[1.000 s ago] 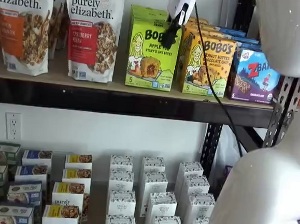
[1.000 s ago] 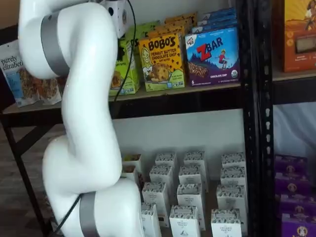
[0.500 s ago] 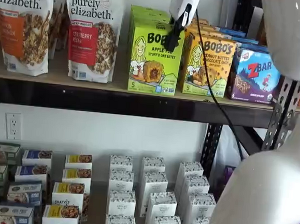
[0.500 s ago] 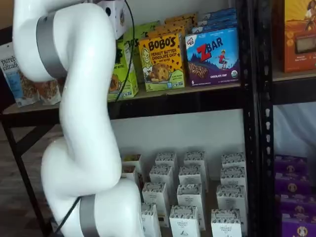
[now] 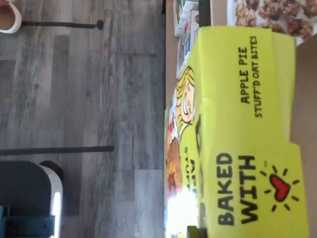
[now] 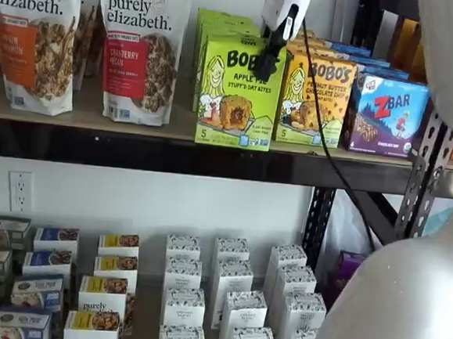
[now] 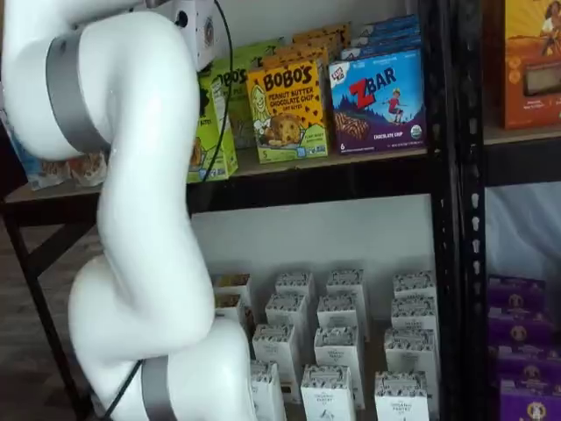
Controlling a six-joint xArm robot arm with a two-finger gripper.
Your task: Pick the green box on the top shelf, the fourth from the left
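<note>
The gripper (image 6: 266, 59), seen in a shelf view as a white body with black fingers hanging over the top of the green box (image 6: 239, 92), appears closed on that box, though only a side-on sliver of finger shows and the contact itself cannot be confirmed. The green box stands at the front edge of the top shelf, its base overhanging the black front beam, just beside the yellow-orange Bobo's box (image 6: 317, 98). Judged from its printed cardboard, it should be light, stiff along the edges and easily dented on the broad faces; the narrow top edge offers the best hold, with moderate pressure. In the wrist view the green box (image 5: 237, 139) fills much of the right half of the frame and the fingers are not visible. The white arm (image 7: 140, 202) hides most of the box in a shelf view.
</note>
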